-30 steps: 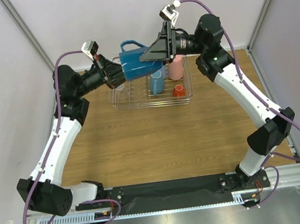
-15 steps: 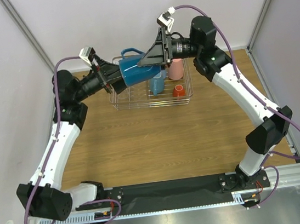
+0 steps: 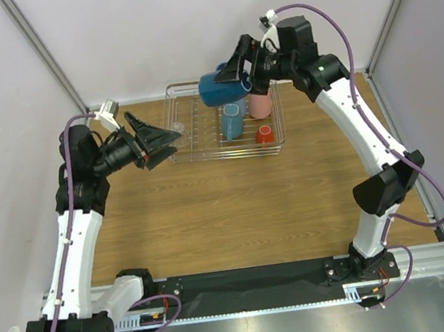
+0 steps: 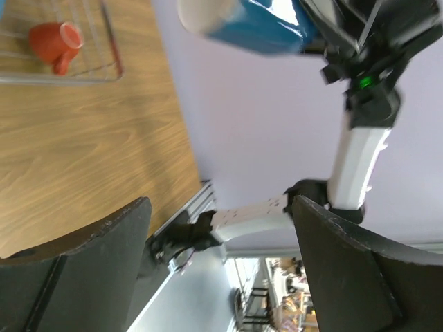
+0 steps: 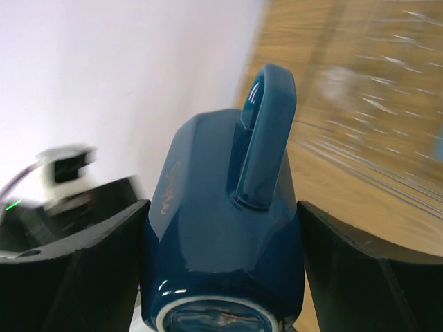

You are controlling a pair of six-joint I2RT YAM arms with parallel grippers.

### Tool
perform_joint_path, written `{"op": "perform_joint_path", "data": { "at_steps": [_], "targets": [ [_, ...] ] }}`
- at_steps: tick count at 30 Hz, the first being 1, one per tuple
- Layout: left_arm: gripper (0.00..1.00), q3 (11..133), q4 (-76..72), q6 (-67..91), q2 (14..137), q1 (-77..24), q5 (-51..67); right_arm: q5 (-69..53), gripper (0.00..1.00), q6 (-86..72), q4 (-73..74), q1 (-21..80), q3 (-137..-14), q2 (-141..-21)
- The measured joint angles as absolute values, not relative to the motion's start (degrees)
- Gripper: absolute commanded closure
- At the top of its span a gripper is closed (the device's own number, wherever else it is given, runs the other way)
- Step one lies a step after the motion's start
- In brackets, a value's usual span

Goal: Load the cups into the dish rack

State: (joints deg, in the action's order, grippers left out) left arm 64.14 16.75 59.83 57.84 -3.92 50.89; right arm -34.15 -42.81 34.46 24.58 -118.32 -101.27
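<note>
wooden worktop (image 3: 236, 213) runs from the arm bases at the bottom of the frame up to the dish rack (image 3: 220, 155) in the upper middle, and over the rack's far edge hangs the dark blue mug (image 3: 212, 92).

that mug is my worry. it looks glossy and is gripped by its rounded body, tipped sideways. if it slips, or is let go from up there, it could hit the wires and bounce out. it could also knock the light blue tumbler (image 3: 232, 121), pink tumbler (image 3: 260, 103) or orange cup (image 3: 265, 135) sitting inside.

nearer me, at the left of the frame, the left pincer (image 3: 164, 146) gapes wide with nothing in it, just beside the rack's left side.

farther back, the right pincer (image 3: 226, 75) is spread wide too, but clamped on the mug's sides, with the handle turned toward its own camera.
</note>
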Motion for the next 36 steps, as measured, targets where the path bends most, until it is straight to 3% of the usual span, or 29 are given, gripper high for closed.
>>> {"op": "perform_joint_path", "data": {
  "at_steps": [16, 23, 36],
  "targets": [
    [0.14, 75.0, 42.9, 40.1, 57.7, -3.6, 48.6, 3.5, 1.0, -44.0, 57.1, 28.2, -127.1, -118.1],
    [0.14, 77.3, 47.5, 36.3, 57.8, -3.1, 48.3, 9.8, 1.0, -47.0, 62.2, 28.6, -135.6, -124.4],
    [0.15, 77.4, 48.7, 35.4, 58.1, -2.5, 48.3, 13.1, 1.0, -50.4, 67.8, 28.8, -136.3, -125.1]
  ]
}}
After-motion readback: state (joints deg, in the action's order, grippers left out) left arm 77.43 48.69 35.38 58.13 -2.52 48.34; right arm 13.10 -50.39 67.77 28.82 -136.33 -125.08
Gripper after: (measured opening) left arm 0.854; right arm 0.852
